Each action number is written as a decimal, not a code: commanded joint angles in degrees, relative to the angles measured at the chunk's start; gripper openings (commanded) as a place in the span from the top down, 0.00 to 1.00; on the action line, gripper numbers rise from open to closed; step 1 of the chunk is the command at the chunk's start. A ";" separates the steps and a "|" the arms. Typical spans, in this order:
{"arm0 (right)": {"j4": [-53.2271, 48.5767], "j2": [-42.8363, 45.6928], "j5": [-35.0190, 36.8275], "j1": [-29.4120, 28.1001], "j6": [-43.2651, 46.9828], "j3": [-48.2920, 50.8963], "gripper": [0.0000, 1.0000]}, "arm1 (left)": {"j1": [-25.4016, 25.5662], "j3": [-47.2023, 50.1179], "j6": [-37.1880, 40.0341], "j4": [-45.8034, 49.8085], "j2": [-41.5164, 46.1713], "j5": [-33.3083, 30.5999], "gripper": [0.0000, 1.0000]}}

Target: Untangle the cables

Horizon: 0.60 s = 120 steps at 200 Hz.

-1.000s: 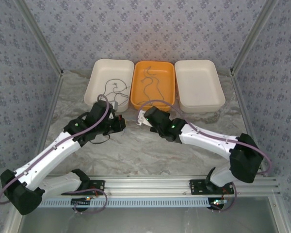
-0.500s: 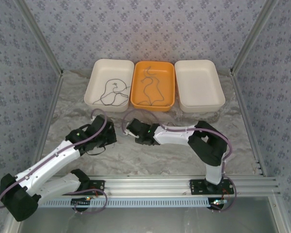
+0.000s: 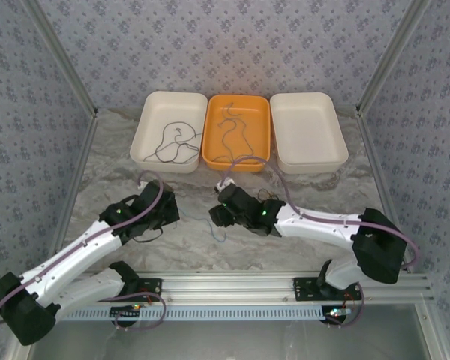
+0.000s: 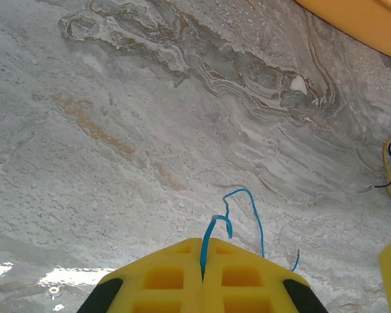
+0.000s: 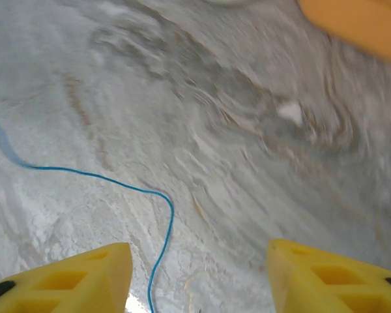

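My left gripper (image 4: 203,251) is shut on one end of a thin blue cable (image 4: 242,203), which loops out over the marble tabletop just past the yellow fingertips. That same blue cable (image 5: 161,218) runs between the jaws of my open right gripper (image 5: 199,261), close to the left finger and free of both. From above, the left gripper (image 3: 171,213) and right gripper (image 3: 216,216) face each other mid-table with the blue cable (image 3: 217,229) between them. A dark cable (image 3: 172,146) lies in the left white tray (image 3: 146,112). More thin cables (image 3: 232,135) lie in the orange tray (image 3: 264,120).
A second white tray (image 3: 307,131) stands at the back right, next to the orange one. The orange tray's corner (image 4: 365,19) is at the top right of the left wrist view. An aluminium rail (image 3: 232,285) runs along the near edge, and patterned walls close in the sides.
Both grippers have drawn back from the trays toward the near edge. The right gripper has gone from shut to open, and the blue cable now lies on the table between them.
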State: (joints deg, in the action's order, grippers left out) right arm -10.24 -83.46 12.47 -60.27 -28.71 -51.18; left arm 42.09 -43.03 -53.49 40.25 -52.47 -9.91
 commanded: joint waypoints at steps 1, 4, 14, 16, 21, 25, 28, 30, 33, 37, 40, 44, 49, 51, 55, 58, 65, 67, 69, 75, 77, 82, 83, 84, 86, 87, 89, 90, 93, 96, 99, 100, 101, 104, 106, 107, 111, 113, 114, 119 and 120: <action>-4.80 -3.88 5.82 -1.93 -23.97 0.45 0.49 | 0.47 -0.04 -0.84 -0.31 1.35 -1.14 1.00; -5.29 -4.48 5.85 -2.36 -25.64 0.32 0.49 | 0.46 -0.04 -0.82 -0.27 1.37 -1.16 1.00; -6.86 -6.45 6.20 -3.81 -30.75 -0.62 0.49 | 0.54 -0.11 -0.74 -0.13 1.49 -1.11 1.00; -7.61 -6.82 6.41 -4.15 -31.79 -0.93 0.49 | 0.47 -0.08 -0.74 -0.09 1.49 -1.13 1.00; -8.87 -7.57 7.02 -4.91 -33.70 -1.68 0.50 | 0.50 -0.11 -0.73 -0.02 1.57 -1.18 1.00; -9.61 -8.53 7.43 -5.60 -35.02 -2.36 0.51 | 0.58 -0.11 -0.73 0.00 1.58 -1.23 1.00; -10.23 -9.08 7.86 -6.22 -35.57 -3.00 0.51 | 0.61 -0.13 -0.73 0.00 1.61 -1.21 1.00; -10.59 -9.55 8.21 -6.52 -35.75 -3.30 0.51 | 0.52 -0.11 -0.73 0.00 1.65 -1.20 1.00; -11.01 -9.88 8.86 -7.17 -35.98 -4.03 0.51 | 0.58 -0.05 -0.73 0.00 1.72 -1.19 1.00; -11.85 -10.58 9.77 -7.84 -36.40 -4.95 0.51 | 0.55 -0.02 -0.73 0.00 1.83 -1.16 1.00; -12.43 -11.41 10.39 -8.36 -36.48 -5.66 0.51 | 0.59 -0.05 -0.73 0.00 1.84 -1.25 1.00; -13.65 -12.36 11.29 -8.94 -37.03 -6.74 0.51 | 0.56 -0.01 -0.73 0.01 1.84 -1.31 1.00; -15.51 -13.70 12.05 -9.38 -38.07 -8.00 0.51 | 0.59 -0.04 -0.73 -0.01 1.84 -1.31 1.00; -16.28 -14.26 12.25 -9.48 -38.57 -8.44 0.51 | 0.55 -0.02 -0.73 0.07 1.84 -1.26 1.00; -17.36 -15.12 12.51 -9.44 -39.27 -8.91 0.53 | 0.58 -0.07 -0.73 0.01 1.85 -1.27 1.00; -17.78 -15.61 12.56 -9.56 -39.79 -9.13 0.53 | 0.59 -0.12 -0.73 0.03 1.84 -1.19 1.00; -18.54 -16.73 12.35 -9.52 -41.45 -9.19 0.56 | 0.56 -0.14 -0.65 0.05 1.89 -1.19 1.00; -18.40 -16.91 12.35 -9.51 -41.79 -9.20 0.57 | 0.54 -0.22 -0.65 0.10 1.92 -1.21 1.00; -18.26 -17.06 12.28 -9.47 -42.09 -8.98 0.58 | 0.56 -0.26 -0.58 0.10 1.91 -1.22 1.00; -17.06 -17.27 11.92 -9.47 -42.62 -8.18 0.60 | 0.70 -0.28 -0.56 0.18 1.99 -1.16 1.00; -16.56 -17.31 11.78 -9.44 -42.78 -7.94 0.61 | 0.71 -0.32 -0.56 0.27 2.05 -1.16 1.00; -15.43 -17.49 11.47 -9.42 -42.93 -7.48 0.61 | 0.69 -0.35 -0.56 0.31 2.17 -1.17 1.00; -15.21 -17.51 11.41 -9.38 -43.01 -7.46 0.62 | 0.70 -0.37 -0.56 0.33 2.18 -1.21 1.00; -15.10 -17.56 11.34 -9.40 -43.01 -7.37 0.62 | 0.67 -0.38 -0.56 0.34 2.23 -1.19 1.00; -14.95 -17.69 11.28 -9.42 -43.08 -7.43 0.62 | 0.66 -0.30 -0.56 0.38 2.27 -1.21 1.00; -14.97 -17.78 11.27 -9.42 -43.17 -7.48 0.62 | 0.69 -0.26 -0.56 0.41 2.32 -1.23 1.00; -14.98 -17.90 11.26 -9.43 -43.29 -7.61 0.62 | 0.71 -0.23 -0.56 0.44 2.34 -1.22 1.00; -15.03 -17.98 11.26 -9.43 -43.33 -7.66 0.62 | 0.76 -0.27 -0.65 0.44 2.40 -1.24 1.00; -15.41 -18.35 11.26 -9.43 -43.39 -7.91 0.62 | 0.80 -0.15 -0.65 0.41 2.52 -1.25 1.00; -15.86 -18.71 11.33 -9.36 -43.49 -8.31 0.62 | 0.80 -0.20 -0.65 0.37 2.64 -1.25 1.00; -16.34 -18.94 11.39 -9.26 -43.45 -8.62 0.62 | 0.76 -0.15 -0.69 0.40 2.71 -1.28 1.00; -16.50 -19.02 11.41 -9.26 -43.50 -8.69 0.62 | 0.74 -0.14 -0.71 0.38 2.76 -1.27 1.00; -16.66 -19.15 11.43 -9.30 -43.52 -8.86 0.62 | 0.77 -0.13 -0.72 0.41 2.70 -1.26 1.00; -17.18 -19.35 11.66 -9.33 -43.69 -9.20 0.62 | 0.72 -0.13 -0.73 0.36 2.87 -1.28 1.00; -17.49 -19.43 11.80 -9.34 -43.82 -9.31 0.63 | 0.78 -0.09 -0.73 0.42 2.96 -1.26 1.00; -17.69 -19.49 11.88 -9.34 -43.85 -9.43 0.63 | 0.79 -0.11 -0.73 0.39 2.97 -1.25 1.00; -17.89 -19.61 12.15 -9.34 -43.99 -9.40 0.63 | 0.80 -0.03 -0.73 0.38 3.06 -1.27 1.00; -17.71 -19.58 12.25 -9.40 -44.02 -9.32 0.63 | 0.74 -0.08 -0.73 0.43 3.07 -1.25 1.00; -17.71 -19.57 12.28 -9.42 -44.00 -9.26 0.63 | 0.73 -0.11 -0.73 0.39 3.12 -1.30 1.00; -17.39 -19.34 12.38 -9.43 -44.14 -8.94 0.63 | 0.74 -0.13 -0.69 0.48 3.16 -1.17 1.00; -17.37 -19.31 12.44 -9.47 -44.19 -8.94 0.63 | 0.73 -0.13 -0.71 0.46 3.16 -1.16 1.00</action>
State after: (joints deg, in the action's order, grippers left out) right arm -24.16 -101.67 21.85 -69.67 -68.71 -59.00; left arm 42.54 -43.03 -53.52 40.32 -50.52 -9.96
